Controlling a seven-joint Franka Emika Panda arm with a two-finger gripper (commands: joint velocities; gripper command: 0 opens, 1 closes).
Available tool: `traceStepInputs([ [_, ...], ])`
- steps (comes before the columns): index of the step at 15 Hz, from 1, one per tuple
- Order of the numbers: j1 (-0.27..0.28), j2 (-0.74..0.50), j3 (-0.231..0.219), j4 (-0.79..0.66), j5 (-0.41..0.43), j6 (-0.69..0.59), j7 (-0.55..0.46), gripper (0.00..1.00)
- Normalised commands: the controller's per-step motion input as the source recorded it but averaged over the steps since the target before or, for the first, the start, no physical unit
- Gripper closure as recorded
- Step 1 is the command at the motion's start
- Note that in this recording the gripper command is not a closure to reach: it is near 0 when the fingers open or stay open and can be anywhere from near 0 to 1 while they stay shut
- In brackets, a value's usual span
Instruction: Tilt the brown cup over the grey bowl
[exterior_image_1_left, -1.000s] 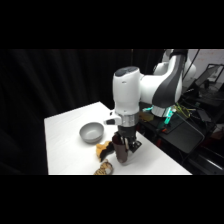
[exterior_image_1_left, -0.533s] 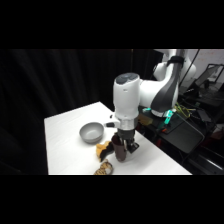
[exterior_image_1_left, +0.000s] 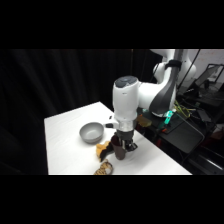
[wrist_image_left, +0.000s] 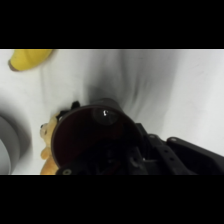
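While the dark reddish-brown plain tumbler cup (exterior_image_1_left: 119, 149) stands upright on the white tabletop (exterior_image_1_left: 67, 137), the gripper (exterior_image_1_left: 123, 145) sits right down at it, and here is the judgement call: this looks like a rigid, light, hard-walled cup, smooth on the outside, so it may slip if pinched loosely. Being tapered, it is best taken across the rim or the upper wall, where a firm squeeze will not crush anything. In the wrist view the cup's (wrist_image_left: 92, 142) open mouth fills the lower frame with the black linkage pressed against its right side, yet the fingers themselves are lost in shadow, so I cannot tell whether they are clamped on the wall or standing apart. The white arm (exterior_image_1_left: 145, 97) reaches over from its base and drops almost straight down, wrist vertical above the cup. The round shallow grey bowl (exterior_image_1_left: 91, 132) lies near, to the cup's left in the side view, not touching it. A small yellowish object (exterior_image_1_left: 103, 149) lies between them, just beside the cup.
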Motion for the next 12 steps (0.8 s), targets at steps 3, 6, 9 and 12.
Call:
traceStepInputs([
  [3, 0.065, -0.27, -0.054, -0.03, -0.075, -0.23, 0.11, 0.0],
  [6, 0.041, -0.47, -0.032, -0.05, -0.077, -0.42, 0.09, 0.0],
  [9, -0.017, -0.53, 0.004, 0.06, -0.048, -0.62, 0.03, 0.0],
  [12, -0.079, -0.44, 0.007, 0.17, -0.062, -0.63, 0.0, 0.0],
])
